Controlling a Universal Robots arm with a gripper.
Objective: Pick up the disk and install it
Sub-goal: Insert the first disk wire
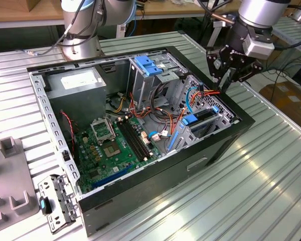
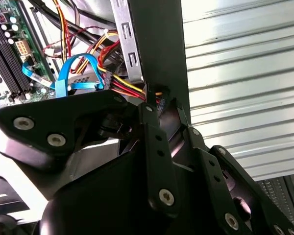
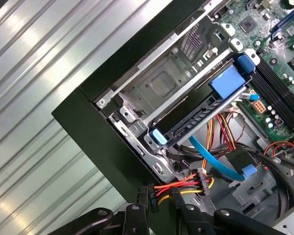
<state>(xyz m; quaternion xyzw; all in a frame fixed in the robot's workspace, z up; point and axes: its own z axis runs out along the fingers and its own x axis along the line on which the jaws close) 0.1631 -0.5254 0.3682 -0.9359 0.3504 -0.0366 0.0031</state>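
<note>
Disk (image 3: pixel 206 113) in drive cage (image 3: pixel 161 84) of case (image 3: pixel 100 139)

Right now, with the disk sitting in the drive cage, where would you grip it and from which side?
Probably by the blue carrier tabs at the two ends of the exposed edge of the disk, coming straight down through the open side of the case. The drive cage walls cover its flat faces, and cables crowd one side.
</note>
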